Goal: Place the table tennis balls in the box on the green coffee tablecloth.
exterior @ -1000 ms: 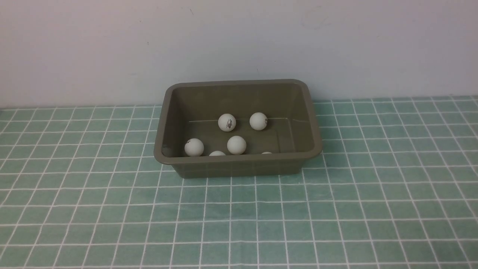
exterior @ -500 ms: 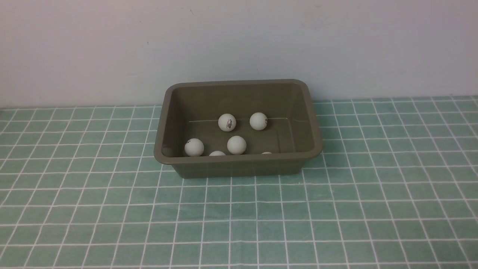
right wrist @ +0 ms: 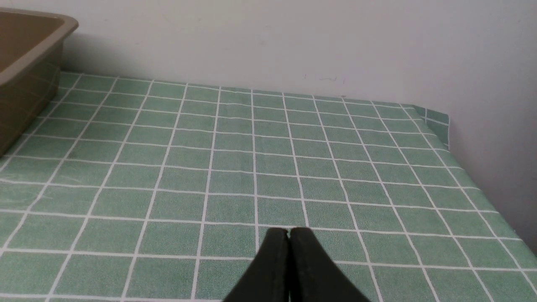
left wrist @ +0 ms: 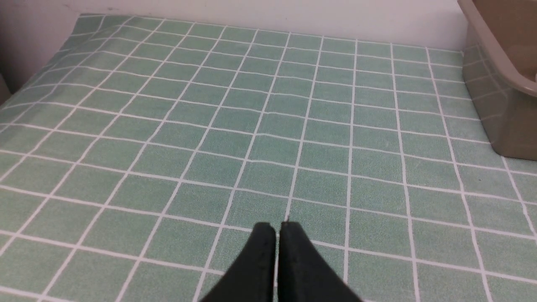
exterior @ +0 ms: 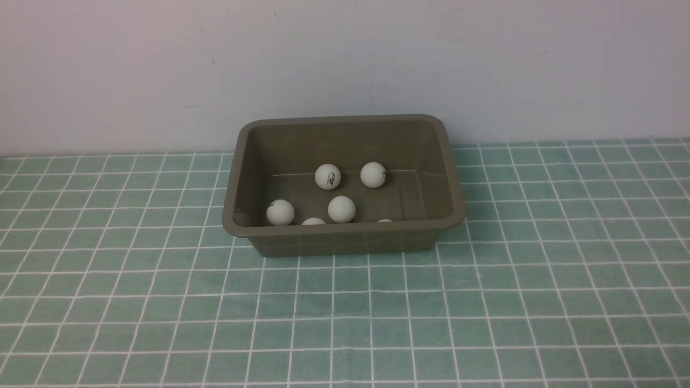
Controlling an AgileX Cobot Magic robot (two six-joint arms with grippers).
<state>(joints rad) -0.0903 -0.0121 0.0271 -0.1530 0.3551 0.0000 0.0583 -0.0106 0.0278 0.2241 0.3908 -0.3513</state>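
I see box [exterior: 345, 237] on green coffee tablecloth [exterior: 485, 302], back against wall [exterior: 345, 64]. Six table tennis balls [exterior: 342, 208] all inside box: two at far wall of box, four toward near wall, two of those half hidden by near rim. Left gripper [left wrist: 277, 228] clenched, empty, over cloth well left of box. Right gripper [right wrist: 289, 233] clenched, empty, well right of box.

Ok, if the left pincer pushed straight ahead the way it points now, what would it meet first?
Most likely bare green coffee tablecloth, and past it the wall. The left pincer is shut and empty; the box sits off to one side of its line. Depth is hard to judge here.
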